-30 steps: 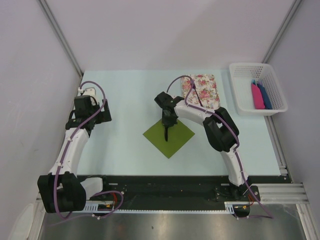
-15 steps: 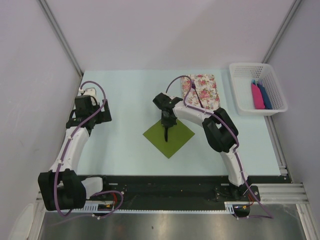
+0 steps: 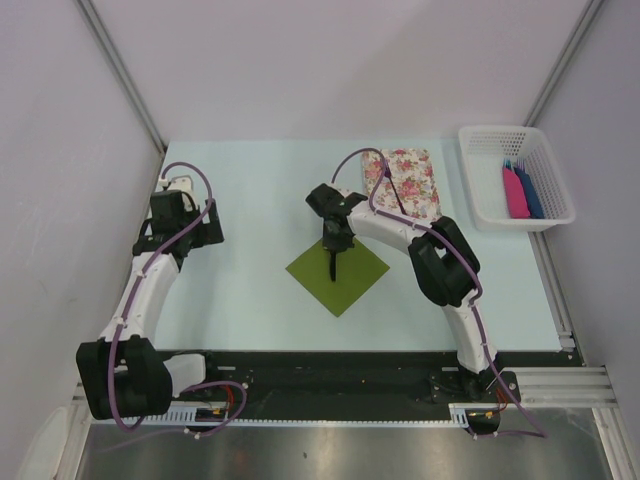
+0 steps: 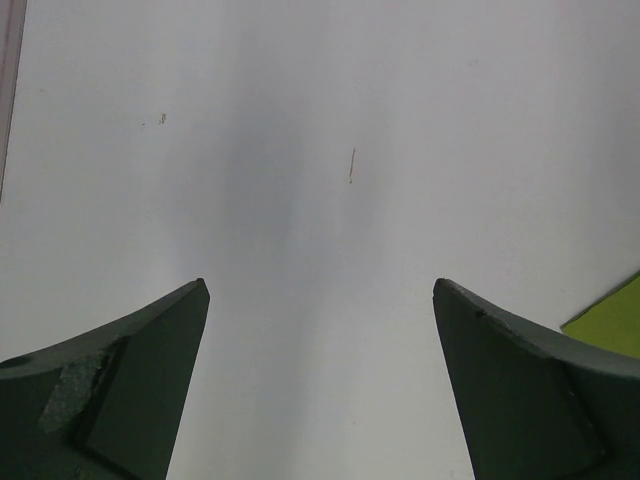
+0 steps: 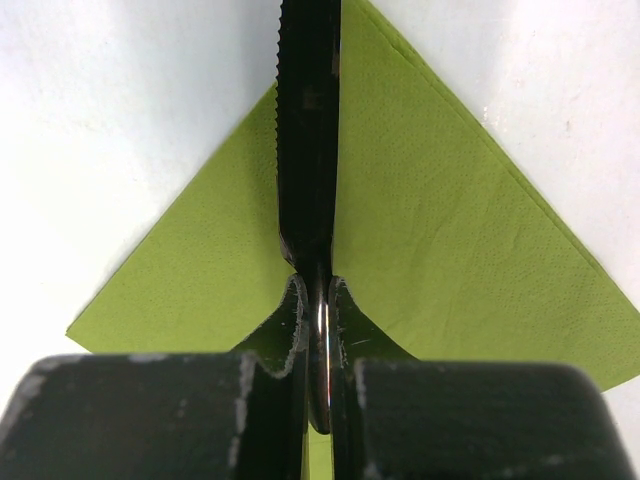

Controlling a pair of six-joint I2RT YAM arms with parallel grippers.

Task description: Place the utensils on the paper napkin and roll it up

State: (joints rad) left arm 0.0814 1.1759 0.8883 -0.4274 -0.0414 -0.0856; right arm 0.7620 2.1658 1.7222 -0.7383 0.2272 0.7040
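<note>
The olive-green paper napkin [image 3: 337, 270] lies as a diamond mid-table; it also fills the right wrist view [image 5: 440, 230]. My right gripper [image 3: 334, 243] is shut on a slim dark knife with a serrated edge [image 5: 308, 130], which it holds just over the napkin's far half, the blade pointing toward the napkin's middle [image 3: 332, 268]. The right gripper's jaws [image 5: 317, 295] pinch the knife's handle. My left gripper [image 3: 207, 228] is open and empty over bare table at the far left; its fingers [image 4: 130, 380] show a corner of the napkin [image 4: 612, 318] at the right edge. Another dark utensil lies on the floral mat.
A pink-and-white floral mat [image 3: 404, 182] lies at the back right of the napkin. A white basket [image 3: 515, 178] at the far right holds pink and blue flat pieces [image 3: 520, 192]. Grey walls close in both sides.
The right gripper with the knife has shifted very slightly; the left arm has barely moved.
</note>
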